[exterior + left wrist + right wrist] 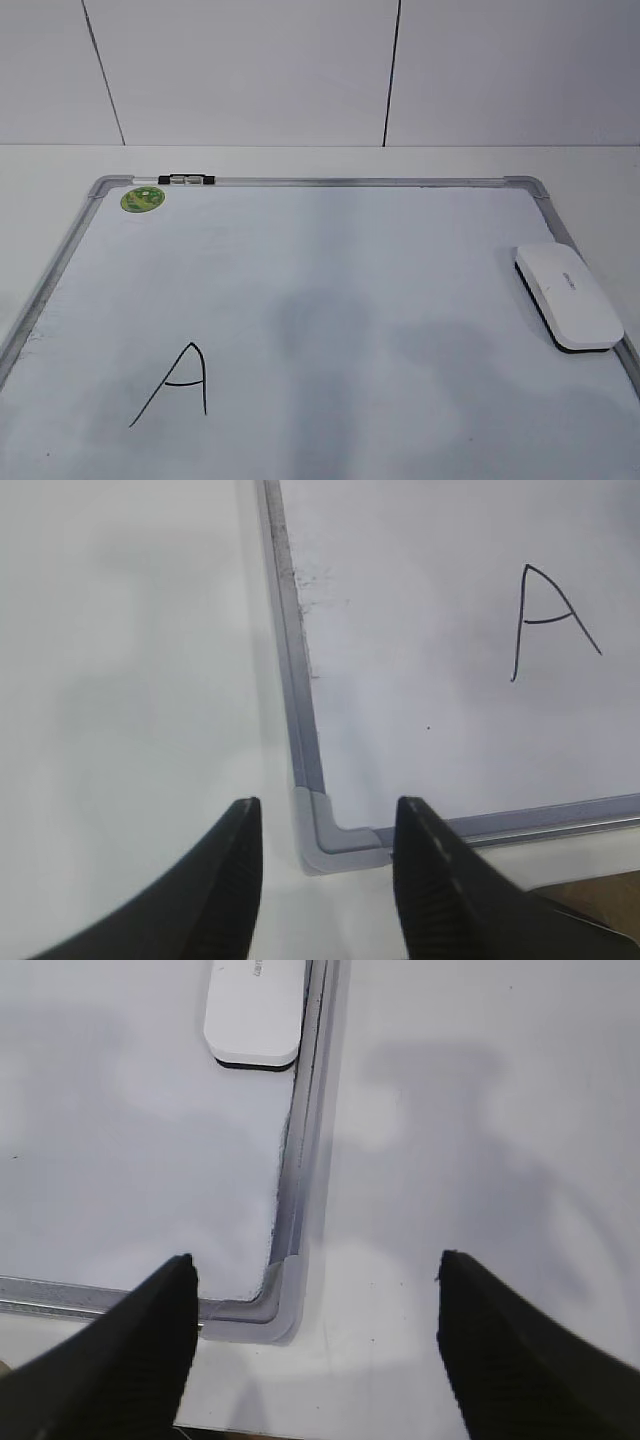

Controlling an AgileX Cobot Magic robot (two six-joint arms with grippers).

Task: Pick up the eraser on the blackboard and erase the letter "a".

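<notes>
The blackboard [330, 250] is a white dry-erase board with a grey frame, lying flat. The eraser [567, 296], a white rounded block with a dark underside, lies on the board at its right edge; it also shows in the right wrist view [255, 1010]. No small cursive letter "a" shows in any view; only a larger capital "A" [178, 385] is drawn near the front left, also in the left wrist view [550, 620]. My left gripper [325, 815] is open and empty above the board's front left corner. My right gripper [315, 1265] is open wide and empty above the front right corner. Neither gripper shows in the exterior view.
A round green sticker [143, 199] sits at the board's far left corner. A small black-and-clear clip [186, 180] rests on the far frame. A white table [320, 160] surrounds the board, with a white panelled wall behind.
</notes>
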